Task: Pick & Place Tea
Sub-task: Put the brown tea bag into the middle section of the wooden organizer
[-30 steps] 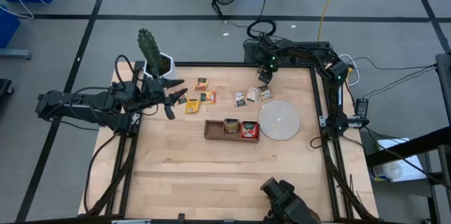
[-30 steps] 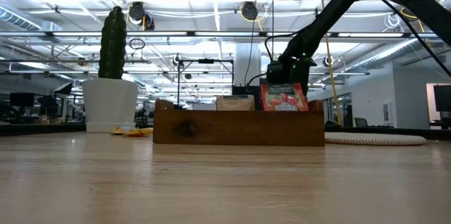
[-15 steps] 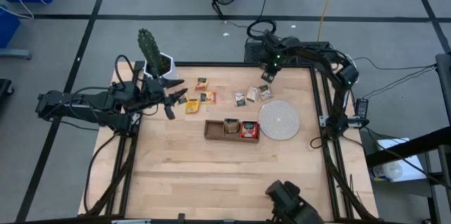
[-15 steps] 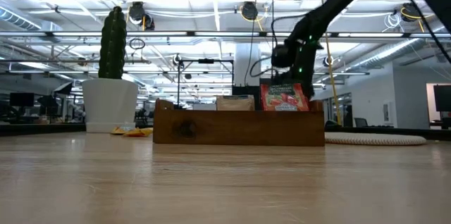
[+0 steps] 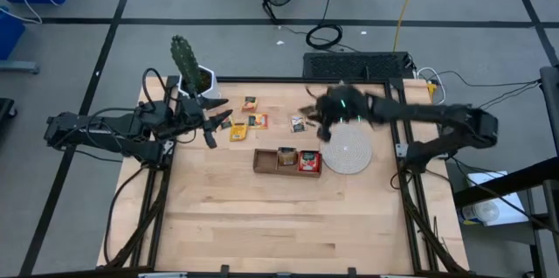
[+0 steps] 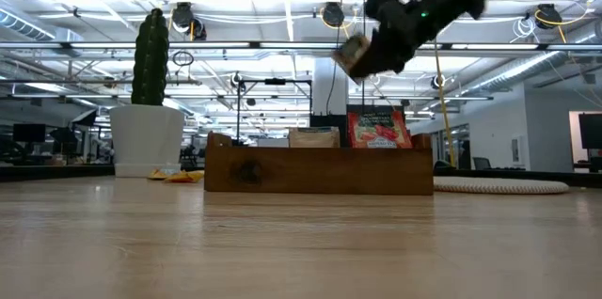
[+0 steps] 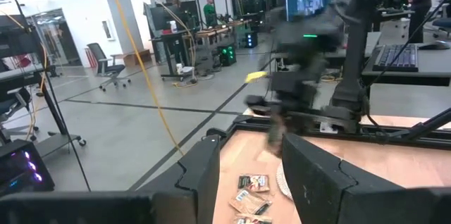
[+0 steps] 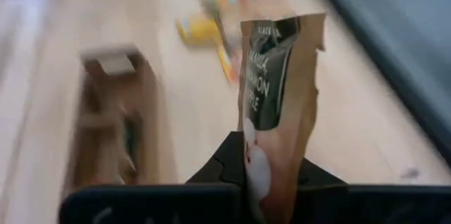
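A tan tea sachet point(image 8: 278, 90) stands up between the fingers of my right gripper point(image 8: 257, 164), which is shut on it. The gripper shows blurred in the air point(image 5: 321, 123) between the loose sachets and the round whitish disc point(image 5: 347, 149), above the tray in the low view point(image 6: 372, 47). Yellow and tan sachets point(image 5: 238, 130) point(image 5: 298, 123) lie flat on the table. The wooden tray point(image 5: 262, 163) holds a red sachet point(image 5: 307, 163) and a tan one point(image 5: 286, 156). My left gripper point(image 5: 212, 122) hovers open at the table's left. My right gripper pinches the tan sachet's lower end point(image 8: 255, 175) between its two fingers. The sachet sticks out past the fingertips, its printed face showing, and it is lifted clear of the table point(image 6: 353, 52). The fingers slant down toward the table.
A potted cactus point(image 5: 186, 64) stands at the far left corner, close behind my left gripper. Bare wood stretches across the near half of the table point(image 5: 279, 225). Black frame rails point(image 5: 403, 164) run along the left and right edges.
My right gripper has shut on a tan sachet from the far-right group, lifted it clear and swung fast toward the near edge and up, tipping from steeply down to a shallower slant. The other sachets, the tray and the disc have stayed in place.
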Robot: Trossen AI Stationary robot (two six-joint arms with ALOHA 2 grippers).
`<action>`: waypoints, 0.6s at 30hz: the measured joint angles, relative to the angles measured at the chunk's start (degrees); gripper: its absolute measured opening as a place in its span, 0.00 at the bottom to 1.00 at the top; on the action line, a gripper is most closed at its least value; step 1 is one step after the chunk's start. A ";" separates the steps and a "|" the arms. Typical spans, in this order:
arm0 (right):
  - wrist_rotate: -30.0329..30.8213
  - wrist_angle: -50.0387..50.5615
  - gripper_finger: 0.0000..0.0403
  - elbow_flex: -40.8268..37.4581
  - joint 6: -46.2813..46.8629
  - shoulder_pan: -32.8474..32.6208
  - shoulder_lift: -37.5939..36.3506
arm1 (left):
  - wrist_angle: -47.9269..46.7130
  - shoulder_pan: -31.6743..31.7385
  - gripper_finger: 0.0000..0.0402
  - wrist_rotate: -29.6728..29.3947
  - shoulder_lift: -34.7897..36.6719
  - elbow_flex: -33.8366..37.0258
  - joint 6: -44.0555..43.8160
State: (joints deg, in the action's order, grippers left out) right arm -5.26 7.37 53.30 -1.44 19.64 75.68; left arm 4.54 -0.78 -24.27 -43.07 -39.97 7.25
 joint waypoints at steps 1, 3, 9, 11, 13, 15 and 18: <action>2.46 -7.75 0.02 -4.08 0.57 -2.92 -1.37 | -0.01 0.00 0.39 0.00 0.00 0.00 0.01; 6.36 -23.70 0.02 -11.26 0.48 -8.37 -2.76 | -0.01 -0.01 0.39 0.00 0.00 0.00 0.00; 14.01 -50.04 0.02 -20.70 -4.78 -18.24 0.12 | 0.26 -0.04 0.39 2.03 0.00 0.00 -0.40; 14.33 -51.02 0.02 -20.66 -5.57 -19.49 0.94 | 0.24 -0.02 0.39 3.93 0.01 0.00 -0.99; 14.25 -51.01 0.02 -20.66 -5.54 -20.20 1.51 | 0.31 -0.04 0.39 4.82 0.00 0.00 -2.93; 14.23 -51.23 0.02 -20.66 -5.52 -20.65 2.27 | 0.39 -0.11 0.39 5.72 -0.13 0.00 -6.69; 13.23 -53.22 0.02 -20.64 -6.16 -20.88 3.75 | 0.31 -0.11 0.39 7.24 -0.91 0.02 -10.00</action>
State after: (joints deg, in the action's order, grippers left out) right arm 7.97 -45.85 32.66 -7.60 -1.24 79.43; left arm 4.84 -0.89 -17.03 -43.97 -39.94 -2.75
